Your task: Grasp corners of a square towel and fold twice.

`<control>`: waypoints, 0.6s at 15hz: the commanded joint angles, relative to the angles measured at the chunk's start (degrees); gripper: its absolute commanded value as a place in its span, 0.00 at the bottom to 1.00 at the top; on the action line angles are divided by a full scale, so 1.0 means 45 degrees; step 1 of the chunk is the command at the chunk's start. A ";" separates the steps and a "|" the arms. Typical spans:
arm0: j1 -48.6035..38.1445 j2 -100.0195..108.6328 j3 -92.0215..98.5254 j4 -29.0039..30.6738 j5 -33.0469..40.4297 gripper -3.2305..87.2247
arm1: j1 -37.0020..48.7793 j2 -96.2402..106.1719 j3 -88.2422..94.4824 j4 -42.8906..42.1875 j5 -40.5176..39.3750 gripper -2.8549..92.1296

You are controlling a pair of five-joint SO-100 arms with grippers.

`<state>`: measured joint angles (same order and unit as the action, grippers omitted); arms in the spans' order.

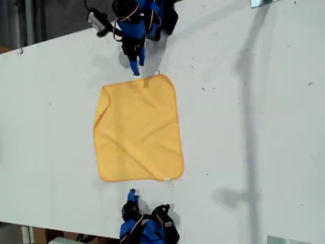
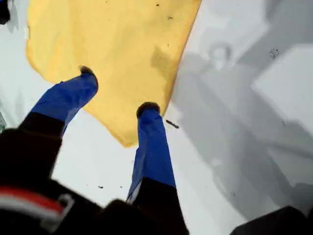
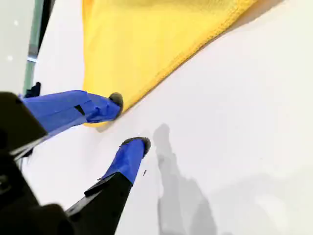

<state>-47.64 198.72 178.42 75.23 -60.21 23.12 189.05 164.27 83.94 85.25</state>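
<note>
We find the towel (image 1: 137, 127) flat on the worktop (image 1: 254, 127), between the two arms. My first gripper (image 2: 117, 89) hangs open above one corner (image 2: 126, 137). My second gripper (image 3: 128, 121) is open beside another. We judge the cloth light, limp and drape-prone; we would pinch it at the stitched corners

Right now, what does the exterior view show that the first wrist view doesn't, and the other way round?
Only the exterior view shows the whole towel lying flat and unfolded, all four corners, the white tag, and both arms at opposite edges of the table.

Only the first wrist view shows my first gripper up close, jaws open over one corner, and a small dark speck on the table beside it.

Both show the towel, the table and dark flecks on them.
</note>
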 commanded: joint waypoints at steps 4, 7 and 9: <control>0.2734 0.0078 -0.0020 -0.0352 -0.4785 0.10 | 0.2207 -0.0137 -0.0332 -0.0039 0.0488 0.19; 0.2441 0.0078 -0.0195 0.0293 -0.5137 0.09 | 0.1387 -0.0137 -0.0293 0.0000 0.0352 0.16; 0.3145 0.0078 0.0020 -0.0313 -0.4883 0.18 | 0.0508 -0.0098 -0.1230 0.0020 -0.1406 0.31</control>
<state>-35.51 198.81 177.98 75.67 -82.62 28.30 188.88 163.56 84.81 86.31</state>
